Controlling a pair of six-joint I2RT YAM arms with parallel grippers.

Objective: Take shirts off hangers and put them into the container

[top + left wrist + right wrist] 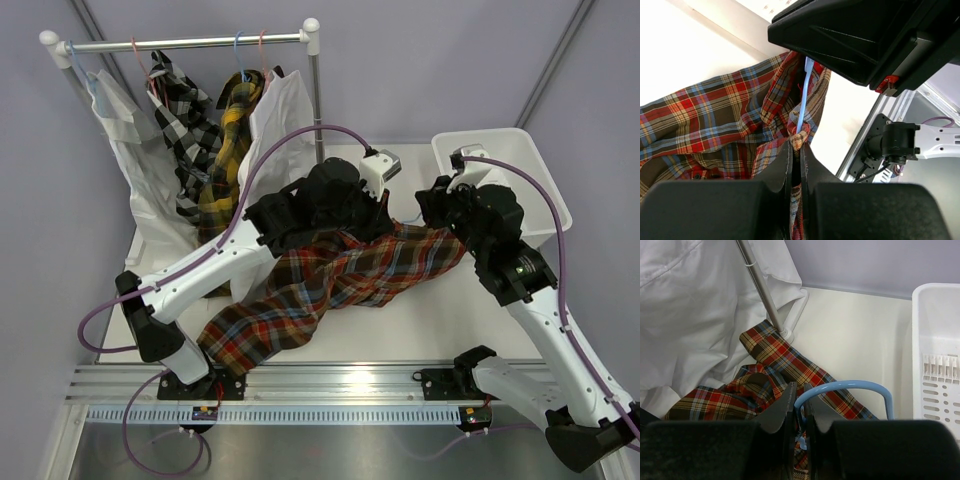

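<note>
Hanger [840,385] mostly under plaid shirt [340,280]

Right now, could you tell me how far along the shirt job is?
Done: red plaid shirt is held up over the table, off the rack. In hand: left hand pinches its cloth, right hand grips the blue hanger. Left: binning it in the container; the hanging shirts.

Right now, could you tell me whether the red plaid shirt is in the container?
Out: the plaid shirt is held up over the table, beside the container.
</note>
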